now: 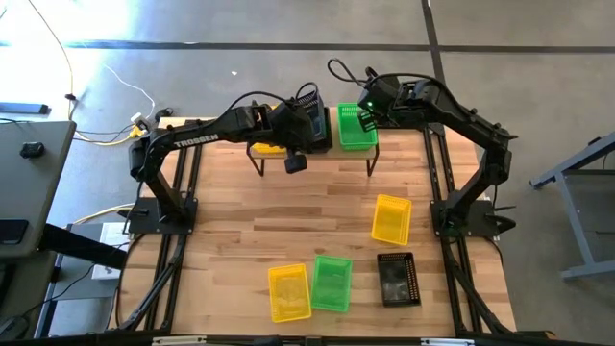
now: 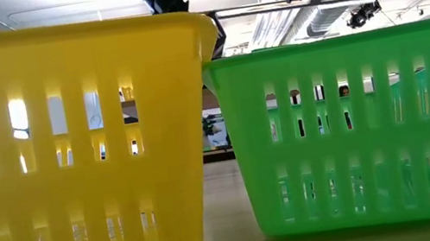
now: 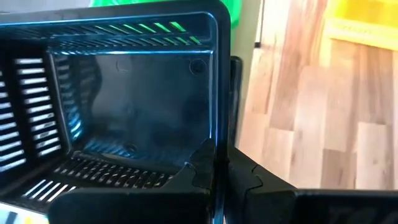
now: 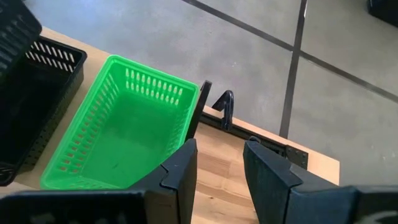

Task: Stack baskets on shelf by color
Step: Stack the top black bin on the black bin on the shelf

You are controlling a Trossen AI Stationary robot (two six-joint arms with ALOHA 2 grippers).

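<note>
- The counter (image 1: 240, 240) carries the shelf (image 1: 317, 154) along its far edge, with loose baskets toward the near edge.
- On the shelf stand a black basket (image 1: 309, 123) in the middle, a green basket (image 1: 356, 130) at the right end, and a yellow basket (image 1: 270, 148) partly hidden under the left arm.
- Waiting on the counter: a yellow basket near the right edge (image 1: 391, 219), and a yellow (image 1: 289, 292), a green (image 1: 332, 283) and a black basket (image 1: 398, 280) in a row by the near edge.
- The step in hand appears to be settling a black basket onto the shelf's black stack.
- The left arm reaches across to the shelf's middle; the left claw (image 3: 214, 171) is clamped on the black basket's wall (image 3: 214, 93).
- The next move probably calls for lowering it squarely, letting go, then fetching a loose basket.
- The right arm folds over the shelf's right end; the right claw (image 4: 219, 165) hangs parted and empty just beside the green basket (image 4: 118, 134).
</note>
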